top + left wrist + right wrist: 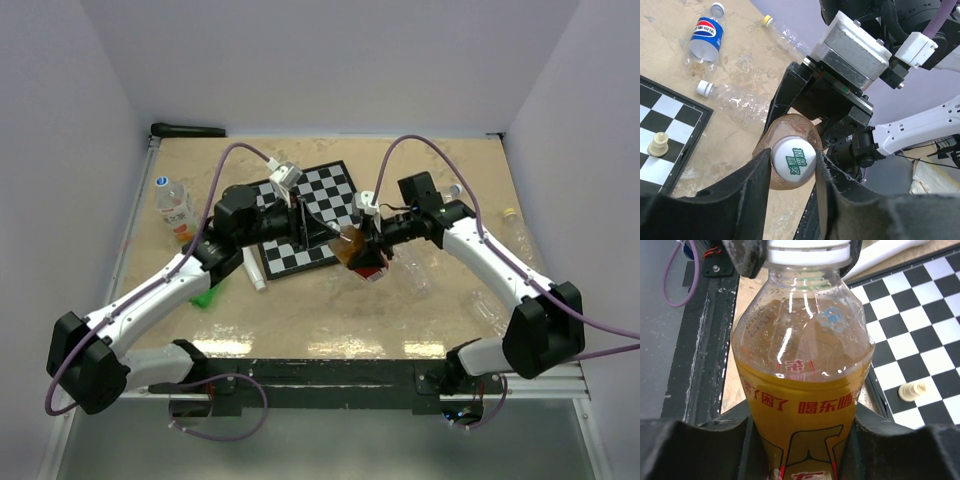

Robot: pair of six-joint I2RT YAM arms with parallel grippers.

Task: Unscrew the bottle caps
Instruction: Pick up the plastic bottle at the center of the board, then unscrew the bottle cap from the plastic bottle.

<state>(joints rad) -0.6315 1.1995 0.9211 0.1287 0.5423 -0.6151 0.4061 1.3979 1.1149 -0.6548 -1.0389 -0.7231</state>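
Note:
A bottle of orange-yellow drink [800, 390] with red lettering is held lying sideways above the table between both arms; from above it shows as an amber shape [350, 245]. My right gripper [800, 450] is shut on the bottle's body. The bottle's white cap [793, 158], with green characters on top, sits between the fingers of my left gripper [793, 167], which is opening. In the right wrist view the cap [807, 252] shows at the top, between the left fingers [747, 257].
A chessboard [310, 215] lies under the arms with a cream chess piece [659, 145]. Other capped bottles lie around: a Pepsi bottle [705, 37], a clear bottle with a white cap [705, 88], a yellow-capped bottle [769, 20], and an upright bottle [175, 208] at left.

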